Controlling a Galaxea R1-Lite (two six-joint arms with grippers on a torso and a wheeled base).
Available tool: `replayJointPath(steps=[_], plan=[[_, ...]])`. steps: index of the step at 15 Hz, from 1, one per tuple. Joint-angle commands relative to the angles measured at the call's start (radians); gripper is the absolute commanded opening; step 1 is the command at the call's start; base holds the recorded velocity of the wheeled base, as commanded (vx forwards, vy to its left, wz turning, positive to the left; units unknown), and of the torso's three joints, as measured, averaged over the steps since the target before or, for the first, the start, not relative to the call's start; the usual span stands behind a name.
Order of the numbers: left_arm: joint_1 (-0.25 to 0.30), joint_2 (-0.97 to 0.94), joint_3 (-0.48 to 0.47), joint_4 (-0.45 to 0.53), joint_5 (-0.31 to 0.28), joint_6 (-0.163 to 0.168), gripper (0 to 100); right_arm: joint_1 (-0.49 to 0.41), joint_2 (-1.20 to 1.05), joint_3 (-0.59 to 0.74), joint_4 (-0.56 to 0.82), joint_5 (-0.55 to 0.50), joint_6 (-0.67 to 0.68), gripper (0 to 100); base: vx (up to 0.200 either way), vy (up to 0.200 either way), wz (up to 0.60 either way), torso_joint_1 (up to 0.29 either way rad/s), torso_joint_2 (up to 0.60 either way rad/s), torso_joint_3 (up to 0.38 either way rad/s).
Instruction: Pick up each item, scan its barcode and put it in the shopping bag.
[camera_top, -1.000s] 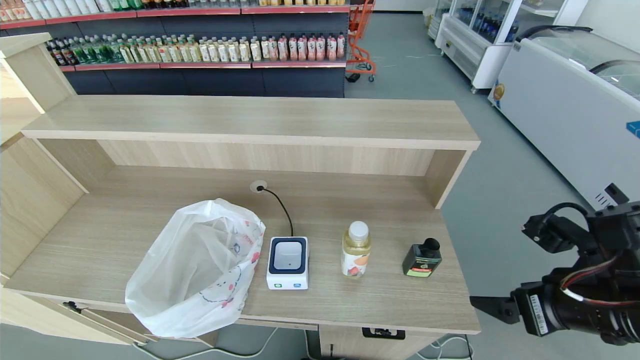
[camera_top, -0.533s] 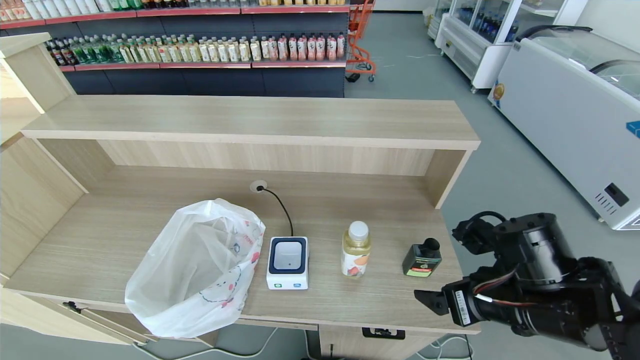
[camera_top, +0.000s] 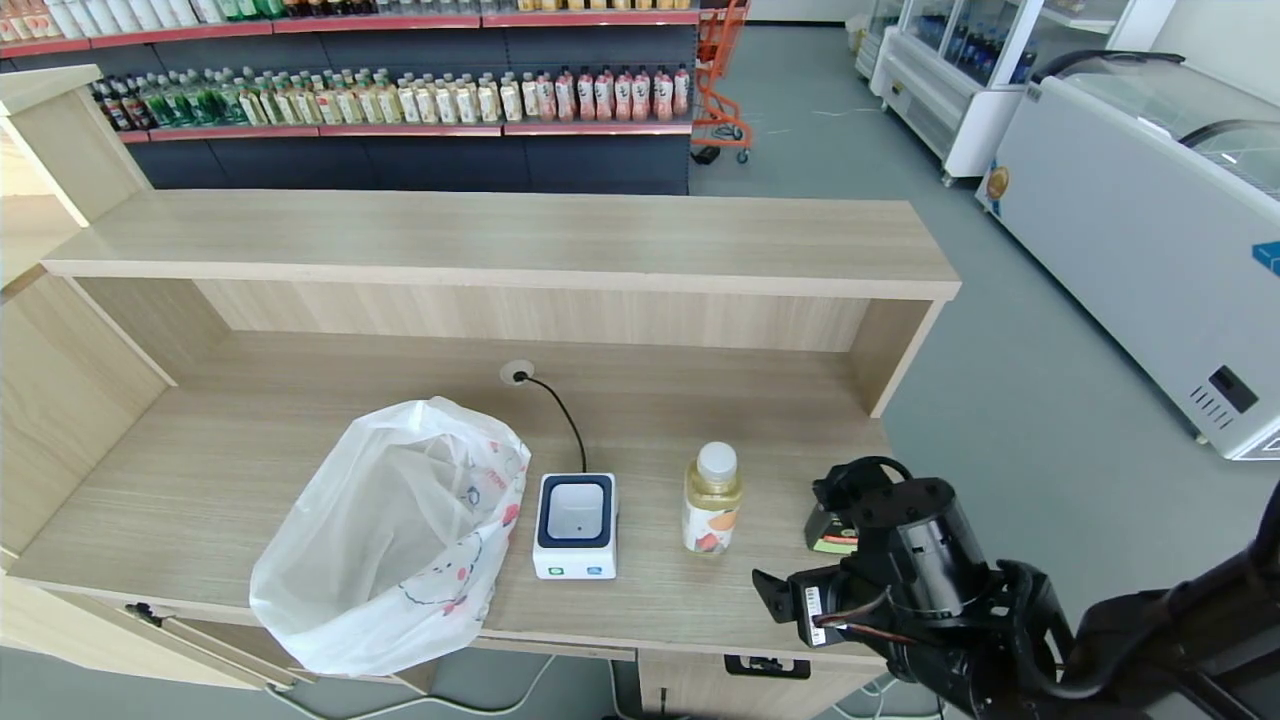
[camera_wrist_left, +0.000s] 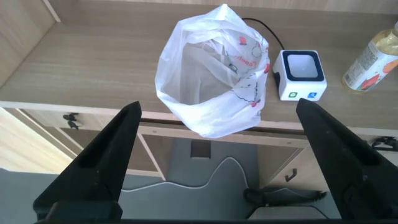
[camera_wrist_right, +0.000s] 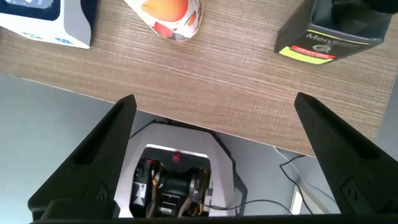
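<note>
While the right pincer (camera_wrist_right: 214, 102) gapes, the dark bottle (camera_wrist_right: 329, 31) stands nearby.

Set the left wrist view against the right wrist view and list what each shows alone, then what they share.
Left wrist view alone: the white plastic shopping bag, standing open on the counter, and the black cable running behind it to the scanner.
Right wrist view alone: the small dark bottle with a green and red label.
Both: the white box-shaped barcode scanner, the clear plastic bottle of yellowish drink with fruit on its label, and the light wooden counter they stand on.
</note>
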Motion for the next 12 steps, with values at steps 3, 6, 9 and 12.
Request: replayJointPath(steps=[3,6,9,12], plan=[[0.000,0.000,0.000,0.001,0.000,0.000,100,0.013,0.064,0.004,-0.133,0.002,0.003,100,0.000,0.000,0.00,0.000,0.00,0.000],[0.000,0.000,0.000,0.001,0.000,0.000,100,0.019,0.102,0.009,-0.242,0.006,-0.018,100,0.000,0.000,0.00,0.000,0.00,0.000],[0.000,0.000,0.000,0.001,0.000,0.000,100,0.016,0.157,0.017,-0.380,0.022,-0.052,100,0.000,0.000,0.00,0.000,0.00,0.000],[0.000,0.000,0.000,-0.001,0.000,0.000,100,0.010,0.167,0.021,-0.412,0.024,-0.076,100,0.000,0.000,0.00,0.000,0.00,0.000]])
